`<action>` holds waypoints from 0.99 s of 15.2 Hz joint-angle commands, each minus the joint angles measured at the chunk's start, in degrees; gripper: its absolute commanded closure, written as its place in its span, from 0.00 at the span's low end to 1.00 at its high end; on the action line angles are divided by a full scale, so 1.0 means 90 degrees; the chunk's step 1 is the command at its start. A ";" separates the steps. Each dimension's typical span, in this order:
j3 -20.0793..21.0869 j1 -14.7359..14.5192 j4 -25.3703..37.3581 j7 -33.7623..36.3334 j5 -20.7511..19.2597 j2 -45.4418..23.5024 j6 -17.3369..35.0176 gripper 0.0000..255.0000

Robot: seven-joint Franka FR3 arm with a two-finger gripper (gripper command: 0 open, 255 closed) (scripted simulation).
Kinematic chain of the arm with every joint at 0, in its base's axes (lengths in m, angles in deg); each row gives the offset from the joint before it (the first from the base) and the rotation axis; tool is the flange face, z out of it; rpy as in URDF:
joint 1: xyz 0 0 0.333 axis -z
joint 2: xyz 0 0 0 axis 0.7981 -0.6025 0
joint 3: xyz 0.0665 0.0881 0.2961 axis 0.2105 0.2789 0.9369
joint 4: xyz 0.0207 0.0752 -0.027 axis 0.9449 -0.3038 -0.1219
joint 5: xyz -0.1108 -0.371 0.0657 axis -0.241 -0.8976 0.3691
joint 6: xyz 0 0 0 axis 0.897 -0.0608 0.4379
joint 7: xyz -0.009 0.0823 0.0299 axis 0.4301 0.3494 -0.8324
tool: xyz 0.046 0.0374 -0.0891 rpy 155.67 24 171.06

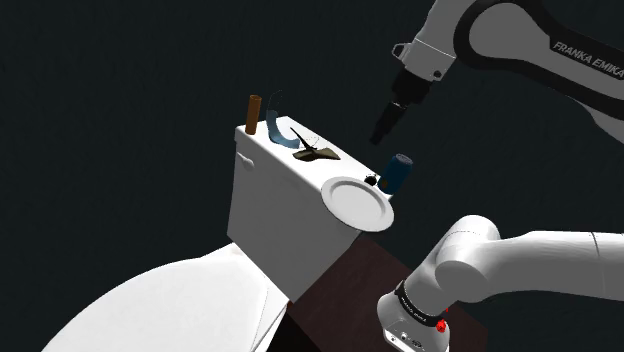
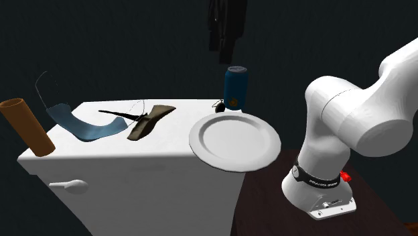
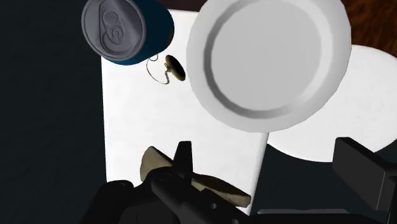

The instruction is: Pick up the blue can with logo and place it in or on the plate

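At the back right corner of the white toilet tank lid in the second exterior view, the blue can is stood upright. Its long axis is vertical, and its grey pull-tab top is turned up. A small ring-shaped trinket is laid just beside its base. The white plate is set near it, overhanging the lid's edge. The gripper is hung above the can, its fingers held wide apart with nothing grasped. Farther along the lid, a brown flat piece, a blue curved strip and a brown cylinder are found. A black area is drawn all around.
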 commanded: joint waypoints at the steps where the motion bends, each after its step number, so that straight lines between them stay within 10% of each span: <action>1: 0.0000 0.0000 0.0000 0.0000 0.0000 0.0000 0.0000 0.00; 15: -0.1248 0.0815 -0.1369 -0.0844 -0.1122 0.0985 -0.0066 0.00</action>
